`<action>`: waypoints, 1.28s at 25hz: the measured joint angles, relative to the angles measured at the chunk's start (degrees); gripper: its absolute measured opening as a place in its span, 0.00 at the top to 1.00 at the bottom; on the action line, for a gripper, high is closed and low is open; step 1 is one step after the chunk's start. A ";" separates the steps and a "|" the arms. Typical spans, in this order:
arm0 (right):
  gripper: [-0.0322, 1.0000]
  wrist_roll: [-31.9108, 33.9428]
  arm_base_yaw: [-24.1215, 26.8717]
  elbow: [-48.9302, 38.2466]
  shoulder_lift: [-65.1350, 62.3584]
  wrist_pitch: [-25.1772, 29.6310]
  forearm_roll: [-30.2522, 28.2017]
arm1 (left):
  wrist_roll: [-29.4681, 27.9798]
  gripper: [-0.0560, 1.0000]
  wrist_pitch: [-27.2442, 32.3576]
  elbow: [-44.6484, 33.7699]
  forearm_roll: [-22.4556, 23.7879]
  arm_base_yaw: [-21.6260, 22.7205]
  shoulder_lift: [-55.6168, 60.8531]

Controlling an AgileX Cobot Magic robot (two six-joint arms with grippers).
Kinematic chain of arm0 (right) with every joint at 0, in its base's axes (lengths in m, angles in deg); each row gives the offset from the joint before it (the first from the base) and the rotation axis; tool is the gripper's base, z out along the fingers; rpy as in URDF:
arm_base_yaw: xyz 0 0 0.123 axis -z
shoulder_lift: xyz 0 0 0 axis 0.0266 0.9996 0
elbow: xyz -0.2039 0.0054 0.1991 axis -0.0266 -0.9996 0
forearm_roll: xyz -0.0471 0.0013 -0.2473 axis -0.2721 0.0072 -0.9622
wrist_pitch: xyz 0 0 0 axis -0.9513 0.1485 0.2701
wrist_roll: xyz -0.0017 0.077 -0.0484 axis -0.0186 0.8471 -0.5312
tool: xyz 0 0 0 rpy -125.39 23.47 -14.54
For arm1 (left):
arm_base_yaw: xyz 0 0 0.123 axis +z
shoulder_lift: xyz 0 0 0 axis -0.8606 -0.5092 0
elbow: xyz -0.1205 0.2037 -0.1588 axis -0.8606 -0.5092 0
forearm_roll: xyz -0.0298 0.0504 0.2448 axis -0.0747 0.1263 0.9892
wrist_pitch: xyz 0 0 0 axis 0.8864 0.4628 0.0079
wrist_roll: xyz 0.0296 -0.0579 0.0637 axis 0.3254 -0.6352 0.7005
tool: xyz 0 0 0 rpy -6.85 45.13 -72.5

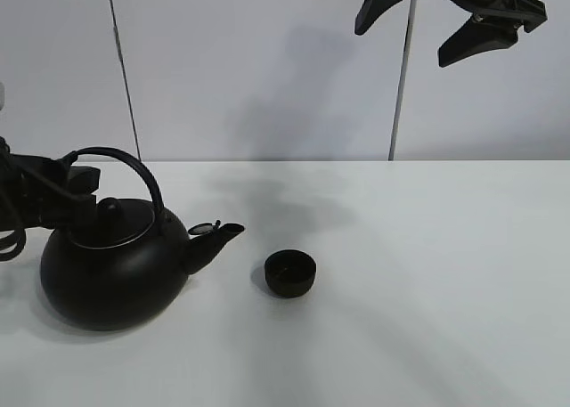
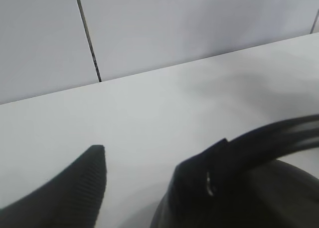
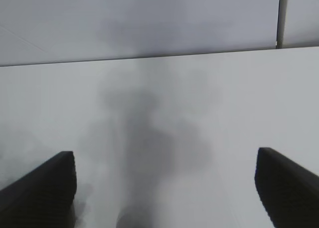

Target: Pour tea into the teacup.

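The big round black kettle (image 1: 111, 273) stands on the white table at the left, its spout pointing right towards the teacup (image 1: 290, 272). The teacup is a small matte black handleless cup standing upright a little right of the spout. My left gripper (image 1: 76, 177) is at the left end of the kettle's arched handle (image 1: 134, 162). In the left wrist view the left gripper (image 2: 149, 160) shows a wide gap between its fingers, with the handle (image 2: 279, 133) running beside one finger above the kettle body (image 2: 284, 198). My right gripper (image 1: 427, 24) hangs open and empty high at the back right; it also shows in the right wrist view (image 3: 164, 155).
The white table (image 1: 427, 264) runs back to a pale wall with two vertical seams (image 1: 125, 77). Nothing else stands on the table in these views.
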 joint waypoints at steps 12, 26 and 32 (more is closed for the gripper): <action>0.32 0.05 0.00 0.00 0.00 0.00 0.00 | 1.21 0.84 -0.32 0.18 2.67 0.06 -0.32; 0.32 0.05 0.00 0.00 0.00 -0.10 0.00 | 1.00 0.84 9.71 8.52 9.78 0.06 1.40; 0.32 0.05 0.00 0.00 0.00 -0.10 0.00 | 1.06 0.84 14.88 12.81 12.99 0.06 1.84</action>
